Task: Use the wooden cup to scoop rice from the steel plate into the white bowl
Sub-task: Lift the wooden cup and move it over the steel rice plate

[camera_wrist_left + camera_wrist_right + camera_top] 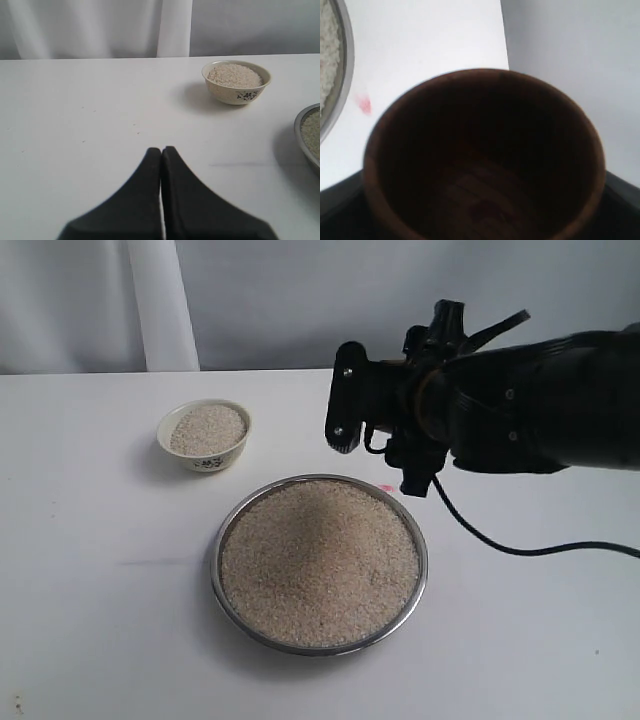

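The steel plate (412, 590) lies in the middle of the table with a wide heap of rice (318, 560) in it. To its far left stands the white bowl (205, 458), also filled with rice (235, 75). My right gripper (400, 435) hovers above the plate's far right rim. It is shut on the wooden cup (485, 150), whose dark inside holds no rice. In the exterior view the arm hides the cup. My left gripper (161, 151) is shut and holds nothing. It hangs well above bare table, with the bowl (236, 91) ahead of it.
A small red mark (386, 487) is on the table beside the plate's far right rim. A black cable (520, 548) trails from the right arm across the table. A pale curtain and wall close off the back.
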### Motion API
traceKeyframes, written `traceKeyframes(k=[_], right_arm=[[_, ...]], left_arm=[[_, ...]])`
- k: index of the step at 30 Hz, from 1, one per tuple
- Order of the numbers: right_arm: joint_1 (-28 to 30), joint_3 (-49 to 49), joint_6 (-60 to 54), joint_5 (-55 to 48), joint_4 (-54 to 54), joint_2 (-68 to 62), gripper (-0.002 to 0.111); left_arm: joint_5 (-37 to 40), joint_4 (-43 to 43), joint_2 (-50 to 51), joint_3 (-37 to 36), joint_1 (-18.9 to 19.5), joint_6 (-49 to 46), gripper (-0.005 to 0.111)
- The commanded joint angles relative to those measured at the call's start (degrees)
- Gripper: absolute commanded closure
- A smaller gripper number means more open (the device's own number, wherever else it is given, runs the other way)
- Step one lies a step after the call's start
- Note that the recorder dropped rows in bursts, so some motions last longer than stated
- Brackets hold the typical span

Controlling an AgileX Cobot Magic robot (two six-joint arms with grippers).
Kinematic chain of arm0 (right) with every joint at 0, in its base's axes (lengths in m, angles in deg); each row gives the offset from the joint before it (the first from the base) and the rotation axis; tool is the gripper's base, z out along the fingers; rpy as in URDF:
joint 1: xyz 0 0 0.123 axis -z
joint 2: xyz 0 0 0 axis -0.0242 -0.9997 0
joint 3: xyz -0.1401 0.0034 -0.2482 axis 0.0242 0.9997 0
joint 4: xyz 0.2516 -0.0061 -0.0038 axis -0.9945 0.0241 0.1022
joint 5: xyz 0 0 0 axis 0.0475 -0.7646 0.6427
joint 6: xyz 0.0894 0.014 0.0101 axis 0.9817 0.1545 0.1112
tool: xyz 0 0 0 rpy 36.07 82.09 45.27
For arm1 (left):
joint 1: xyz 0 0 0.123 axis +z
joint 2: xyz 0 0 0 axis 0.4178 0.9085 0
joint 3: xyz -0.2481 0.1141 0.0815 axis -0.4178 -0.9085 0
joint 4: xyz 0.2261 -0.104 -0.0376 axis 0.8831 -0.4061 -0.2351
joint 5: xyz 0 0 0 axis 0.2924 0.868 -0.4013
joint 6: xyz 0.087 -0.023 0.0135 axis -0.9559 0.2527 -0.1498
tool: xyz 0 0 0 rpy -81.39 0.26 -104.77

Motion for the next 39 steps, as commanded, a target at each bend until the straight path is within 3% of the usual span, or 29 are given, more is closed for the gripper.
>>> traceKeyframes(k=[1,13,28,39], right_arm=[[-2.64,-0.26,-7.22,-8.51,0.48,-0.25,0.108],[-5.56,-0.26,-11.09,-14.10,2.64,-10.08,0.108],[-11.55,-0.26,-10.79,-13.96,10.01,-15.14,0.108],[-11.68,-0.26,-7.33,-17.61,15.68,-20.73,0.108]], left_arm=[[-0.91,0.02,-0.14,-0.09,-0.37,0.02,0.107],[-0.91,0.02,-0.14,-0.09,-0.37,0.16,0.107],[-0.91,0.02,-0.14,-0.09,-0.37,0.02,0.107],[-0.91,0.02,-0.14,-0.09,-0.37,0.15,0.107]])
